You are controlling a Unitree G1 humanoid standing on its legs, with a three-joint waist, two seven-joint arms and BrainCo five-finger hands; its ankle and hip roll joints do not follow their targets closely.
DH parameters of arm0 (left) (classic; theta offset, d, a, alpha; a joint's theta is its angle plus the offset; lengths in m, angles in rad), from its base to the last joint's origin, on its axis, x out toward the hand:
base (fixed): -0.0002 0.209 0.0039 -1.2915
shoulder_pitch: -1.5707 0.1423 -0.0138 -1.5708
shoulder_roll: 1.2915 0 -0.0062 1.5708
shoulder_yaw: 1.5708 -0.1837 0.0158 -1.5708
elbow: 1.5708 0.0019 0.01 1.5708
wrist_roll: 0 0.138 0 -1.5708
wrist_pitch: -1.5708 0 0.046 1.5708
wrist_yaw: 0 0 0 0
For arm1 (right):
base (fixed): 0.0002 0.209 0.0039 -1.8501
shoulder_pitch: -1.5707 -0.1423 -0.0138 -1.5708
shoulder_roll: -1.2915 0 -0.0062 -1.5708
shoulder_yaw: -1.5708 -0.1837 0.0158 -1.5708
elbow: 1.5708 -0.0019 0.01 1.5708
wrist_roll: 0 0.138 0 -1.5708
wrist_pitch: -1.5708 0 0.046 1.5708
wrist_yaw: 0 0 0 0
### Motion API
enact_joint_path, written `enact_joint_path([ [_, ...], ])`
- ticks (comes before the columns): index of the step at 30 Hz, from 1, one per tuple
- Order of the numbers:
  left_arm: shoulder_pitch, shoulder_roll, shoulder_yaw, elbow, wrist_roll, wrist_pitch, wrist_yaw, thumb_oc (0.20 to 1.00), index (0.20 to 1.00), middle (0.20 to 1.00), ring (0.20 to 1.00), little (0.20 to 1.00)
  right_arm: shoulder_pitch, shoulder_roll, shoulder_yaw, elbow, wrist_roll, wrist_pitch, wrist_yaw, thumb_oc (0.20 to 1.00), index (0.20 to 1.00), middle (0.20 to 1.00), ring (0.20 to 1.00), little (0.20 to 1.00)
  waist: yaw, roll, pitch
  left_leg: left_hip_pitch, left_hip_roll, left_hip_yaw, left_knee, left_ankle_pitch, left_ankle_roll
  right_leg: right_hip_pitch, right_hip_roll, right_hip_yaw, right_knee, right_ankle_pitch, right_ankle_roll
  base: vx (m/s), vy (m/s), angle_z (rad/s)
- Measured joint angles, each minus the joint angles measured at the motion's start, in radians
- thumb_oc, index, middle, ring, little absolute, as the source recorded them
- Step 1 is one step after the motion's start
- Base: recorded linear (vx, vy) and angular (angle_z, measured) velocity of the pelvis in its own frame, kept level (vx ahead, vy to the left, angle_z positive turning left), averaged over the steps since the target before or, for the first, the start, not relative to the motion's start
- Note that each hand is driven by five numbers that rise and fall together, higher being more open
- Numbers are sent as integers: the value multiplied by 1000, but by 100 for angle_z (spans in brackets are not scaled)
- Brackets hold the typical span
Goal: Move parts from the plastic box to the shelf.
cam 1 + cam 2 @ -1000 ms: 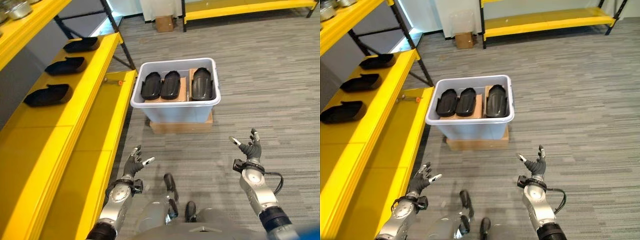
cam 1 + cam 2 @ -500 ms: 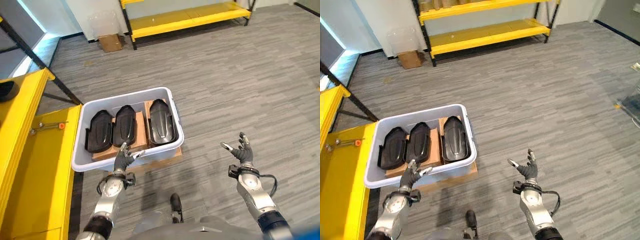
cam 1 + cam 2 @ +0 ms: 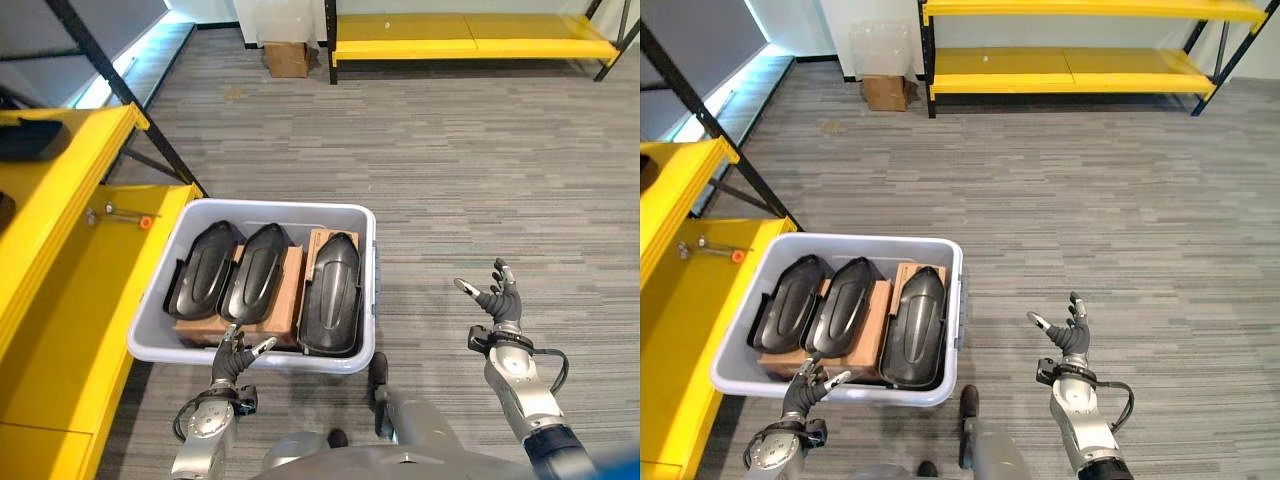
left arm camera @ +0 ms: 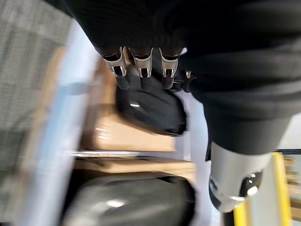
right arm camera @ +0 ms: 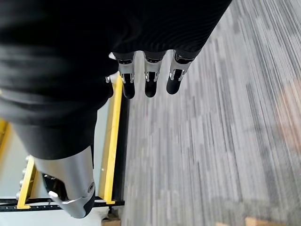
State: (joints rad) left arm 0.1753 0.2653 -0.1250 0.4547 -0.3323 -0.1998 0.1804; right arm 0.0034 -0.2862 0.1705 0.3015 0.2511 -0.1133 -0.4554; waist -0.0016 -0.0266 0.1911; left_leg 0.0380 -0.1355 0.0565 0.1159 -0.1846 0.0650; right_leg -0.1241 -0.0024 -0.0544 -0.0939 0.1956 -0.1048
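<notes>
So the box sits on a cardboard box right in front, just beside the low yellow shelf on the robot's left. Three black parts are still in it, lying side by side on cardboard, long axes all running from the near wall to the far wall. Left part, middle part, right part.

The key thing: the left hand is way nearer. It hangs right at the box's near rim, roughly in line with the middle part, so the parts lie just ahead of it and a bit down inside. The left wrist view backs that up, with the fingers pointing at a black part just past them. Fingers are straight-ish and spread, thumb apart, nothing in it.

The right hand is well apart from the box, out over bare carpet off the box's right side. Palm faces inward, fingers loosely spread, also empty.

My guess is the left hand goes in first, probably end-on along a part's long axis, and the right would have to swing over to help.
</notes>
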Motion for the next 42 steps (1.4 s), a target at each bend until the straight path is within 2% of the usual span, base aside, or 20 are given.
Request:
enact_joint_path([
  [2, -31, 0, -4, -1, 0, -1, 0, 1000, 1000, 1000, 1000, 1000, -7, -7, 2, 0, 0, -1, 0, 1000, 1000, 1000, 1000, 1000, -16, 31, -12, -66, 32, -14, -52, 52, 15, 1, 24, -20, -2, -55, 80, 28, -41, -24],
  [4, -32, -18, -2, -3, -2, -3, 3, 1000, 1000, 1000, 1000, 1000, -1, -26, 4, 3, 0, 2, 2, 1000, 1000, 1000, 1000, 1000, -3, 110, -29, -91, 126, 25, -51, 114, 31, -66, 62, -54, 243, -135, 49, 54, -49, -39],
  [5, -26, -9, -11, -14, -2, -3, 1, 1000, 1000, 1000, 1000, 1000, 17, -31, 4, 1, 0, 5, 2, 1000, 1000, 1000, 1000, 1000, -30, 101, -37, -72, 119, 15, -76, 123, 19, -47, 25, -57, 299, -217, 107, 58, -57, 17],
  [7, -23, 16, -11, -21, -2, -1, 7, 1000, 1000, 1000, 1000, 1000, 33, -43, -1, -14, 0, 7, 12, 1000, 1000, 1000, 1000, 1000, -42, 69, -27, -18, 129, 17, -151, 183, -30, 31, 30, -57, 202, -242, 88, -77, -52, 83],
  [8, -124, 27, -51, 22, -1, 18, -9, 1000, 1000, 1000, 1000, 1000, 84, -57, -10, -81, -2, 7, -11, 1000, 1000, 1000, 1000, 1000, -80, 33, 4, -71, 107, 118, -86, 199, -170, 78, -50, -193, 167, -227, 60, -166, 38, 186],
  [10, -161, 28, -68, -9, -1, 17, -18, 1000, 1000, 1000, 1000, 1000, 91, -78, 8, -104, -3, 7, -19, 1000, 1000, 1000, 1000, 1000, -94, 17, 14, -106, 168, 335, 18, 175, -146, 77, -84, -251, 188, -227, 54, -59, 307, 132],
  [11, -159, 29, -77, -38, 0, 19, -21, 1000, 1000, 1000, 1000, 1000, -2, -66, 6, -64, -9, -13, -26, 1000, 1000, 1000, 1000, 1000, -80, 32, 26, -115, 257, 243, 73, 167, -137, 37, -90, -174, 239, -273, 53, 3, 541, -13],
  [15, -169, 32, -107, 14, -9, 31, -24, 1000, 1000, 1000, 1000, 1000, -31, -82, -28, -60, -12, -13, -27, 1000, 1000, 1000, 1000, 1000, -96, 50, 53, -21, 386, 137, -30, 194, -181, 14, -126, -110, 310, -292, 86, -13, 536, -29],
  [17, -196, 17, -108, 55, -41, 32, -34, 1000, 1000, 1000, 1000, 1000, 2, -117, -83, -35, -12, -12, -30, 1000, 1000, 1000, 1000, 1000, -125, 56, 55, -28, 508, 69, 1, 215, -206, -76, -214, -38, 452, -352, 138, -72, 937, -58],
  [20, -203, 8, -120, 53, -50, 32, -73, 1000, 1000, 1000, 1000, 1000, 10, -168, -106, -3, -9, 0, -31, 1000, 1000, 1000, 1000, 1000, -170, 82, 62, -22, 475, 77, 48, 199, -181, -120, -322, 43, 510, -341, 244, -48, 714, -34],
  [21, -206, -6, -122, 39, -50, 36, -94, 1000, 1000, 1000, 1000, 1000, 26, -192, -139, 2, -7, 9, -30, 1000, 1000, 1000, 1000, 1000, -172, 143, 38, -22, 437, 83, 49, 130, -191, -112, -347, 67, 458, -293, 325, -47, 545, -10],
  [22, -219, -2, -118, 40, -49, 37, -97, 1000, 1000, 1000, 1000, 1000, 36, -178, -149, 14, -1, 11, -31, 1000, 1000, 1000, 1000, 1000, -172, 142, 38, -20, 416, 88, 53, 66, -273, -103, -371, 72, 442, -266, 339, -46, 379, -12],
  [24, -249, 30, -151, 37, -50, 67, -95, 1000, 1000, 1000, 1000, 1000, 43, -92, -155, 43, 29, 35, -32, 1000, 1000, 1000, 1000, 1000, -132, 84, 59, -42, 341, 134, 118, 24, -232, -69, -437, 65, 273, -13, 252, -60, 188, -38],
  [25, -249, 57, -182, 38, -49, 82, -98, 1000, 1000, 1000, 1000, 1000, 46, -35, -150, 44, 49, 42, -35, 1000, 1000, 1000, 1000, 1000, -123, 58, 53, -41, 310, 155, 110, 22, -218, -61, -462, 58, 192, 120, 244, -128, 179, -51],
  [26, -240, 71, -190, 40, -49, 92, -104, 1000, 1000, 1000, 1000, 1000, 52, -1, -125, 47, 58, 44, -36, 1000, 1000, 1000, 1000, 1000, -118, 35, 45, -48, 289, 163, 103, 28, -198, -59, -460, 50, 160, 125, 277, -215, 228, -30],
  [28, -177, 110, -185, -10, -31, 114, -103, 1000, 1000, 1000, 1000, 1000, 43, 71, -97, 21, 59, 49, -18, 1000, 1000, 1000, 1000, 1000, -92, -5, 56, -50, 294, 238, 97, 57, -160, -83, -402, -144, 234, 86, 275, -176, 197, -50],
  [32, -79, 103, -173, -70, 1, 128, -59, 1000, 1000, 1000, 1000, 1000, 14, -11, -12, -87, 38, 50, -20, 1000, 1000, 1000, 1000, 1000, -82, 38, 51, -78, 334, 238, 6, 144, -139, -102, -187, -256, 705, -402, 193, -157, -13, -14],
  [33, -101, 104, -157, -69, 1, 130, -48, 1000, 1000, 1000, 1000, 1000, -28, -36, 0, -84, 38, 48, -21, 1000, 1000, 1000, 1000, 1000, -61, 44, 55, -100, 327, 253, 8, 172, -141, -39, -150, -298, 538, -437, 137, -136, -210, -52],
  [37, -87, 48, -112, -62, -48, 107, -85, 1000, 1000, 1000, 1000, 1000, -25, -84, -55, 0, 8, 47, -44, 1000, 1000, 1000, 1000, 1000, -78, 69, 46, -106, 326, 255, 1, 279, -141, -3, -101, -293, 409, -408, 60, -17, -47, -13],
  [42, -48, 20, -108, -75, -49, 106, -89, 1000, 1000, 1000, 1000, 1000, -8, -118, -68, -10, -45, 52, -10, 1000, 1000, 1000, 1000, 1000, -84, 71, 44, -36, 323, 167, -74, 280, -143, -18, -65, -207, 411, -393, 56, 2, 44, -48],
])
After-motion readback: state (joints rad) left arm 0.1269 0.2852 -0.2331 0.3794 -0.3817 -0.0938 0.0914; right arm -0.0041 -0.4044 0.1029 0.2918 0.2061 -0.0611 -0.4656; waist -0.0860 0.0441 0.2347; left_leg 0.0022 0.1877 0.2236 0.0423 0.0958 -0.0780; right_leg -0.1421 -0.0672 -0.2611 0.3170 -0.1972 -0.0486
